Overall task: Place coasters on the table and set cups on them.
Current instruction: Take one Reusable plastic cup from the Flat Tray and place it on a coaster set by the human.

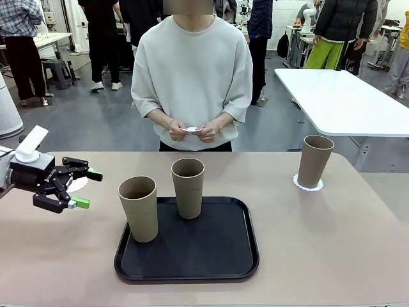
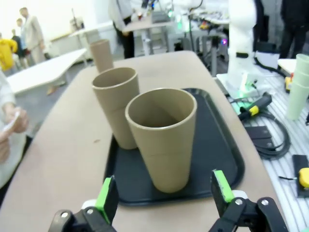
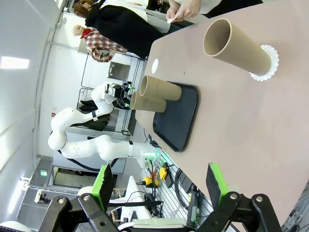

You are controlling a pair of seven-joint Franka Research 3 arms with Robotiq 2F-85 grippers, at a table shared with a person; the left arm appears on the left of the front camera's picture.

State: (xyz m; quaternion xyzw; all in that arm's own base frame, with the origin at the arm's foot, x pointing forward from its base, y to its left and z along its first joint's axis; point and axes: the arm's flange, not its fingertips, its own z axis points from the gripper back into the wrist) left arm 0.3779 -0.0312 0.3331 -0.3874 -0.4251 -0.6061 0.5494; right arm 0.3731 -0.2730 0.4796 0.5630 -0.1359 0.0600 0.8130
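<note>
Two tan cups stand on the black tray: one at its front left, one further back. A third cup stands on a white coaster on the table at the right. Another coaster lies on the table behind my left gripper, which is open, left of the tray and apart from the nearest cup. The person's hands hold a further coaster. My right gripper is open and holds nothing, well off from the cup on its coaster.
A white table stands beyond the far right corner. The person stands at the far edge, in the middle. Bare tabletop lies between the tray and the right cup and along the front edge.
</note>
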